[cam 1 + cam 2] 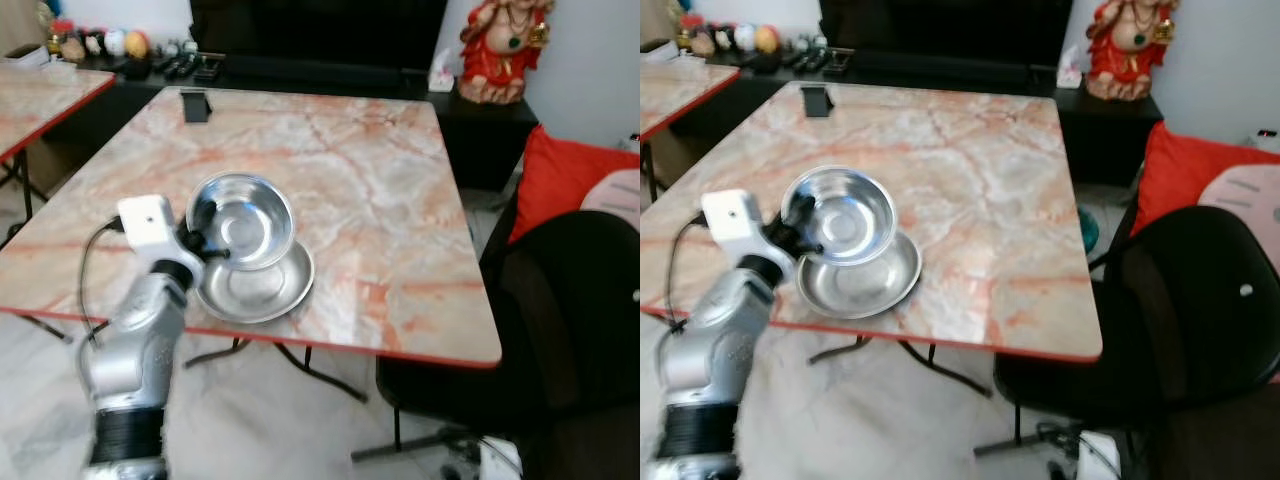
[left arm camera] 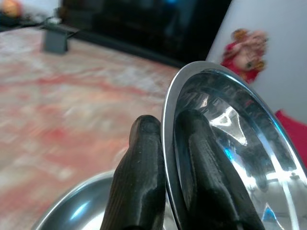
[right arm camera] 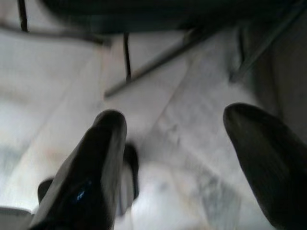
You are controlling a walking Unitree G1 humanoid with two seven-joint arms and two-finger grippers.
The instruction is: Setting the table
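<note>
Pinching the bowl [image 1: 242, 220] by its rim, our left gripper [image 1: 205, 246] has one finger inside and one outside, closed tight. That bowl tilts above the plate [image 1: 262, 290] near the table's [image 1: 400, 200] front edge. Our right gripper [image 3: 175, 158] hangs over the floor [image 3: 163, 110], fingers spread wide, empty.

A tilted bowl [image 1: 240, 221] leans over a plate [image 1: 257, 288] near the table's [image 1: 400, 200] front edge; a chair [image 1: 560, 340] stands right.

Bowl [image 2: 230, 143]: cut off by the edge behind my left tool [image 2: 165, 191].
Floor [image 3: 192, 139]: blurred.
Shelf items [image 1: 100, 42]: too small to tell.
</note>
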